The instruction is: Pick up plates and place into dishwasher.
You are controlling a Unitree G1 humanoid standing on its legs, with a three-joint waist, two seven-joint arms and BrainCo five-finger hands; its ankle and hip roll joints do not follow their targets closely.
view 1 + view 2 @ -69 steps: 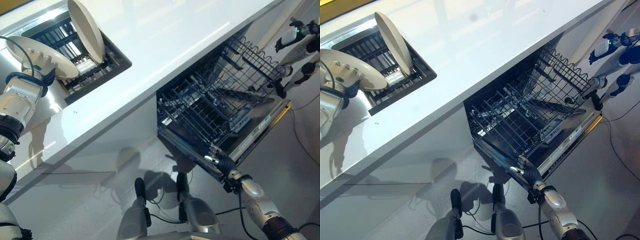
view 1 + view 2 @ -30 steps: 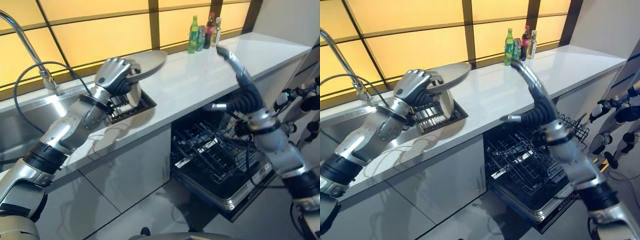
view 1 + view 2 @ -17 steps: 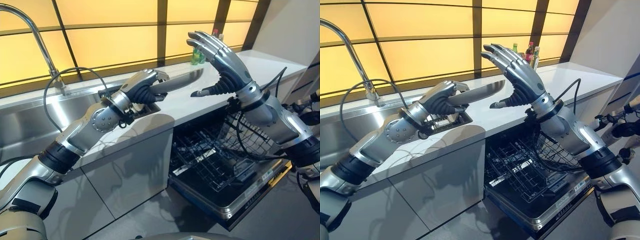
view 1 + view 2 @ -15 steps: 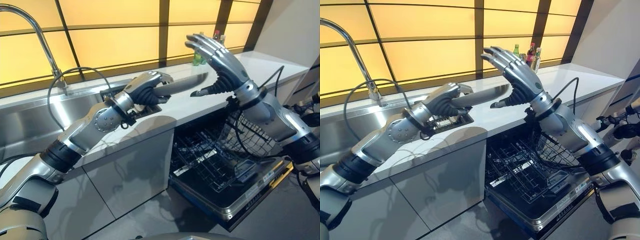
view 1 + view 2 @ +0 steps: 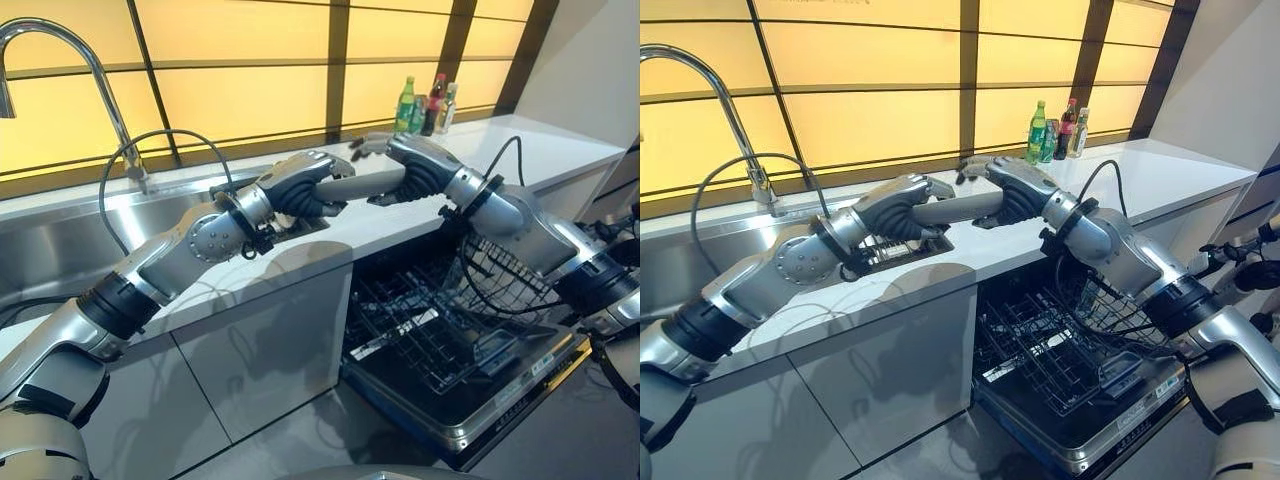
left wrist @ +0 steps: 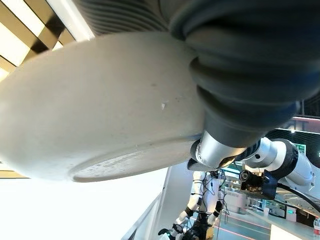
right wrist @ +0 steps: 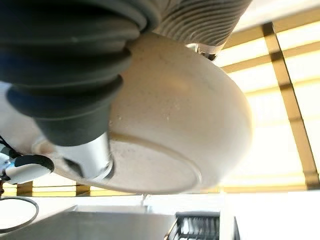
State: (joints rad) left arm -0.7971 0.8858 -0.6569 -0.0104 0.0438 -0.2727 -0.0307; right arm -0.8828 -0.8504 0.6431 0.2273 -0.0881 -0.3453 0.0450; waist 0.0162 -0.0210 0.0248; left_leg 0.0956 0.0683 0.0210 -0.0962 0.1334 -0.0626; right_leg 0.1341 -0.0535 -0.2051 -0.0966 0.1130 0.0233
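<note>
Cream-white plate (image 5: 362, 185) gripped by the left hand, the right hand closing on it, above the white counter (image 5: 560, 150), near its front edge. From the left eye: left hand (image 5: 296, 185) curled round one rim, right hand (image 5: 420, 172) still open around the other, plate level between them. Below the counter's front edge, dishwasher (image 5: 455, 425) with door down and wire rack (image 5: 425, 320) pulled out. At the counter's far edge, bottles (image 5: 425, 100) against the amber window; toward its left end, steel sink (image 5: 60, 240) under a curved tap (image 5: 50, 40).

From the right eye: same grasp, left hand closed on the plate and right hand still closing, dish rack (image 5: 895, 250) set into the counter just beneath the left hand.

From the left wrist: pale underside of the plate pressed against dark ribbed cover.

From the right wrist: foot ring of the plate and its rounded wall, not yet gripped by the dark-tipped finger (image 7: 92, 157).
</note>
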